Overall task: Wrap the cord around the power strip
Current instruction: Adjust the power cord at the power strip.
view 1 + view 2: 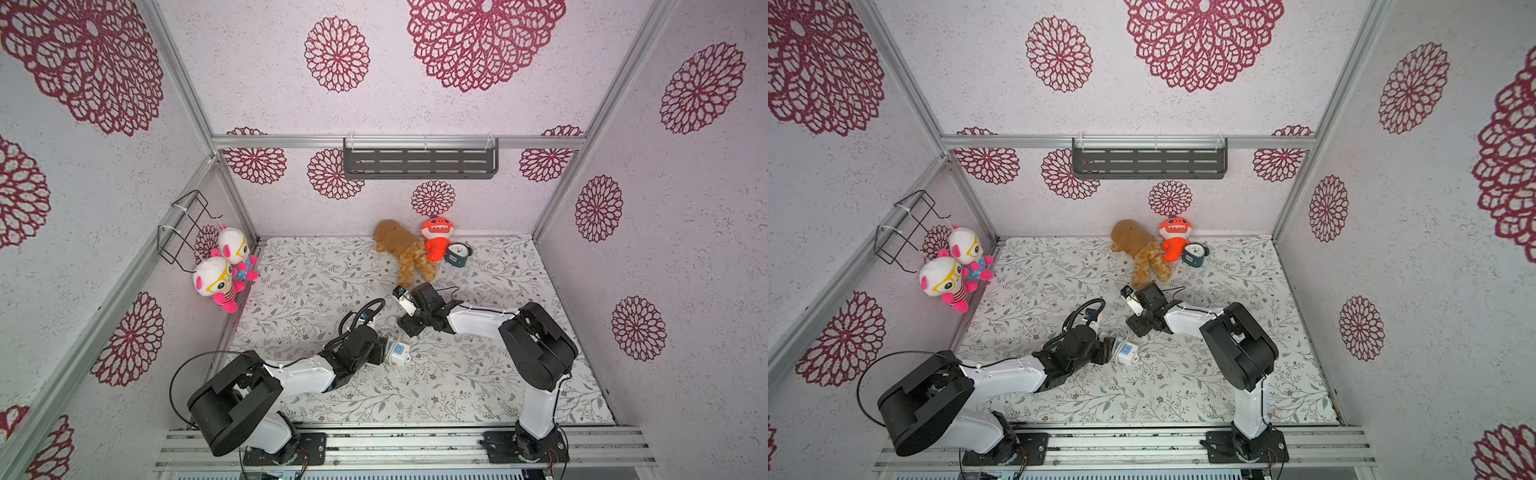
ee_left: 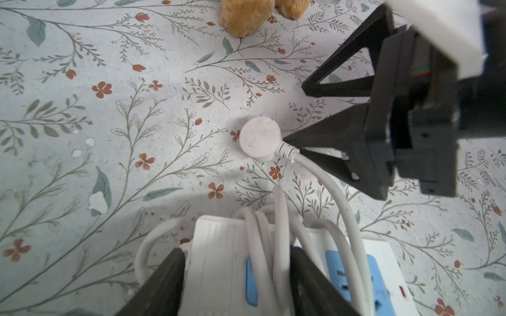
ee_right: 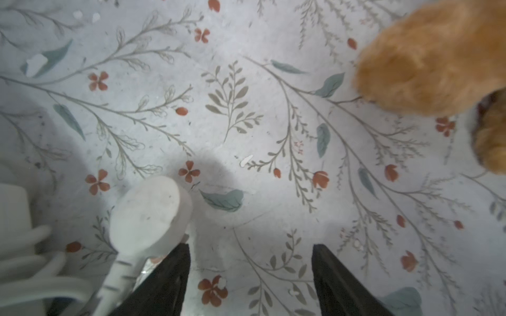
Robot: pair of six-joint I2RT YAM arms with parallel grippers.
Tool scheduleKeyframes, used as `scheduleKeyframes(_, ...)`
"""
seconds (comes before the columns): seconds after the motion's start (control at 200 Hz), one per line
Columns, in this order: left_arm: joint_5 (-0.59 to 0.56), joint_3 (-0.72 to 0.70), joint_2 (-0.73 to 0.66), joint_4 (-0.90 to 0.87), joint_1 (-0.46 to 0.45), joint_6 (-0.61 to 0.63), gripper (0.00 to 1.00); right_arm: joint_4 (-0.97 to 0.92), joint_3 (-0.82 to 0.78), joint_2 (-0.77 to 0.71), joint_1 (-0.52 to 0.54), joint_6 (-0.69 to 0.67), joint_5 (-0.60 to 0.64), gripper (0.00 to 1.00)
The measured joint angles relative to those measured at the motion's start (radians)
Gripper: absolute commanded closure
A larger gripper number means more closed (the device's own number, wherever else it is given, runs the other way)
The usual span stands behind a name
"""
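Cord [image 2: 276, 246] mostly wound round the power strip [image 2: 216, 254], which the left gripper [image 2: 236, 258] clamped; the plug [image 2: 258, 138] lay loose beside the empty, parted right gripper [image 3: 250, 247]

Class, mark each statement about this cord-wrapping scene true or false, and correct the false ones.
1. The left gripper clamps the power strip. True.
2. The cord makes no turn around the power strip. False: several turns cross it.
3. The plug sits between the right gripper fingers. False: it lies on the floral mat outside one finger; the jaws are open and empty.
4. An alarm clock stands beside the orange plush toy. True.
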Motion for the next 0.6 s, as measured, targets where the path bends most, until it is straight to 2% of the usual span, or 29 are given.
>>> scheduleKeyframes(0.29, -0.009, -0.003, -0.006, -0.006, -0.005, 0.0, 0.37, 0.027, -0.014, 0.003, 0.004, -0.031, -0.042, 0.26)
scheduleKeyframes(0.6, -0.01, 0.001, -0.015, -0.029, -0.007, 0.0, 0.37, -0.047, 0.016, -0.001, -0.015, -0.115, 0.066, 0.24)
